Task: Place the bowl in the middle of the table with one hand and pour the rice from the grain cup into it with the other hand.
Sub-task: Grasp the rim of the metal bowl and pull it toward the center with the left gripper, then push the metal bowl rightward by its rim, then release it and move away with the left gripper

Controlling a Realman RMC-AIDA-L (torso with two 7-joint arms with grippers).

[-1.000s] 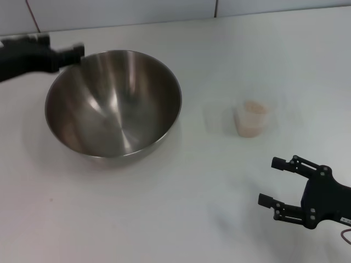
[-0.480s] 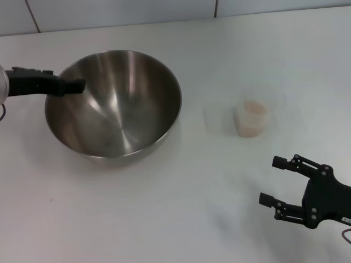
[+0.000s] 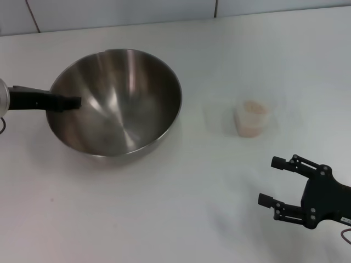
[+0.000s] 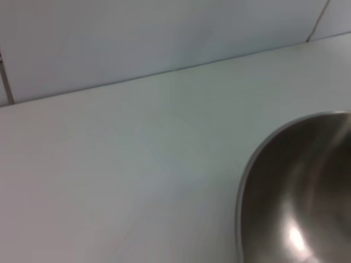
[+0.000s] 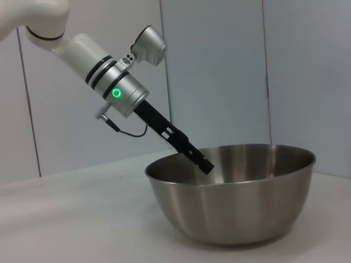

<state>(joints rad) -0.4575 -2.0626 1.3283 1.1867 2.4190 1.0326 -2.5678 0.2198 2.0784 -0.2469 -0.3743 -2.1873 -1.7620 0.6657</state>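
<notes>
The shiny steel bowl [image 3: 118, 101] stands on the white table [image 3: 181, 208], left of the middle. My left gripper [image 3: 68, 102] reaches in from the left, its tip at the bowl's left rim. The right wrist view shows that gripper [image 5: 203, 163] slanting down onto the rim of the bowl [image 5: 241, 203]. The left wrist view shows only part of the bowl's rim [image 4: 307, 192]. The clear grain cup [image 3: 252, 118] stands upright to the right of the bowl, with rice [image 3: 254, 107] in it. My right gripper [image 3: 270, 181] is open and empty, nearer to me than the cup.
A tiled wall [image 3: 120, 11] runs along the table's far edge. Bare tabletop lies between the bowl and the cup, and in front of the bowl.
My left gripper has come down from beside the bowl's far left rim to its left rim. The bowl has not shifted. The right arm and the cup have not moved.
</notes>
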